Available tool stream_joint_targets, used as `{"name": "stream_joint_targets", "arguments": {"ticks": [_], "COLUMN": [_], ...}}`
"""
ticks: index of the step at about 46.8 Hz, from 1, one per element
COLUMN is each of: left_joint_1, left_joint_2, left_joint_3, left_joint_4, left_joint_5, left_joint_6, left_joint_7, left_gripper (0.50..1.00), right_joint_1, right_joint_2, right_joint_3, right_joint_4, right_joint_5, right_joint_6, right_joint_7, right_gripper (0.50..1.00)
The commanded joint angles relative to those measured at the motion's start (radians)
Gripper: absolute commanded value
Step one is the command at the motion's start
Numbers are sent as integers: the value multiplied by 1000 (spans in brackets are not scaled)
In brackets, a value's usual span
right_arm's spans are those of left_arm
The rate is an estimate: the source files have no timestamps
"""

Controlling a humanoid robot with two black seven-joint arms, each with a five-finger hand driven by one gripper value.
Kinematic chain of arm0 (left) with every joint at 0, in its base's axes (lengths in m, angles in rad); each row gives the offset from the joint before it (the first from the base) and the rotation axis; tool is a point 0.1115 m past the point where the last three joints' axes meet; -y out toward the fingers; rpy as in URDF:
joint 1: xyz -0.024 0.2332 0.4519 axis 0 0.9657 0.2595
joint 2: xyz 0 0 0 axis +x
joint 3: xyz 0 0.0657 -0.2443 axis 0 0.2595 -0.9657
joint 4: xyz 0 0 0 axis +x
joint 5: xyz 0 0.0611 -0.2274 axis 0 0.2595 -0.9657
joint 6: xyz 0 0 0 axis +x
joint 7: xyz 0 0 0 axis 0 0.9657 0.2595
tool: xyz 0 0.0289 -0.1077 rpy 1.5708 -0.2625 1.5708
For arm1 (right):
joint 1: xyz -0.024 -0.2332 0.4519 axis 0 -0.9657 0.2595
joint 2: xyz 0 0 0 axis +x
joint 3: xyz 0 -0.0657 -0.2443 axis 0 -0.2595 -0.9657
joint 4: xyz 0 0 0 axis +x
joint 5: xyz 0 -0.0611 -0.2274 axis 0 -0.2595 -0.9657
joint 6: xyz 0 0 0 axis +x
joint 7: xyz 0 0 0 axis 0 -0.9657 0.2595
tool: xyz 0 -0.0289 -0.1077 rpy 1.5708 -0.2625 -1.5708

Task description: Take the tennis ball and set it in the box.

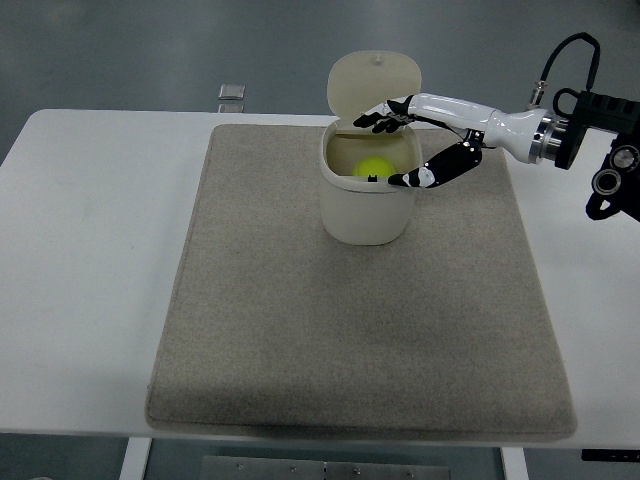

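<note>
The box [367, 200] stood at the far middle of the grey mat [300, 330], and its raised lid [374, 85] blocked the way in from the far side. The right robot hand [400, 150], fingers spread, hung over the box's right rim and took part of the opening. The mat near, left and right of the box lay free, as did the worktop [90, 280] on the left.
</note>
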Motion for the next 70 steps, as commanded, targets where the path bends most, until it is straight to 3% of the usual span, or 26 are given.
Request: {"name": "stream_joint_targets", "arguments": {"ticks": [1, 9, 17, 22, 26, 33, 46, 55, 64, 70], "left_joint_1": [0, 0, 0, 0, 0, 0, 0, 0, 0, 0], "left_joint_2": [0, 0, 0, 0, 0, 0, 0, 0, 0, 0], "left_joint_3": [0, 0, 0, 0, 0, 0, 0, 0, 1, 0], "left_joint_4": [0, 0, 0, 0, 0, 0, 0, 0, 0, 0], "left_joint_5": [0, 0, 1, 0, 0, 1, 0, 1, 0, 0], "left_joint_6": [0, 0, 0, 0, 0, 0, 0, 0, 0, 0], "left_joint_7": [0, 0, 0, 0, 0, 0, 0, 0, 0, 0], "left_gripper": [996, 996, 996, 996, 996, 996, 996, 996, 996, 996], "right_joint_1": [7, 11, 2, -28, -64, -124, -194, -214, -213, -213], "right_joint_2": [-17, -92, -155, -166, -175, -172, -128, -92, -66, -51], "right_joint_3": [7, 29, 33, 35, 35, 33, 33, 35, 38, 41], "right_joint_4": [8, 15, 15, 9, 5, -9, -91, -150, -177, -195], "right_joint_5": [57, 154, 276, 344, 405, 525, 792, 1037, 1260, 1353], "right_joint_6": [36, 169, 234, 212, 156, 65, -9, -13, -15, -19], "right_joint_7": [1, 1, -5, -8, -11, -11, -20, -91, -224, -256], "right_gripper": [850, 850, 850, 852, 913, 913, 913, 913, 913, 911]}}
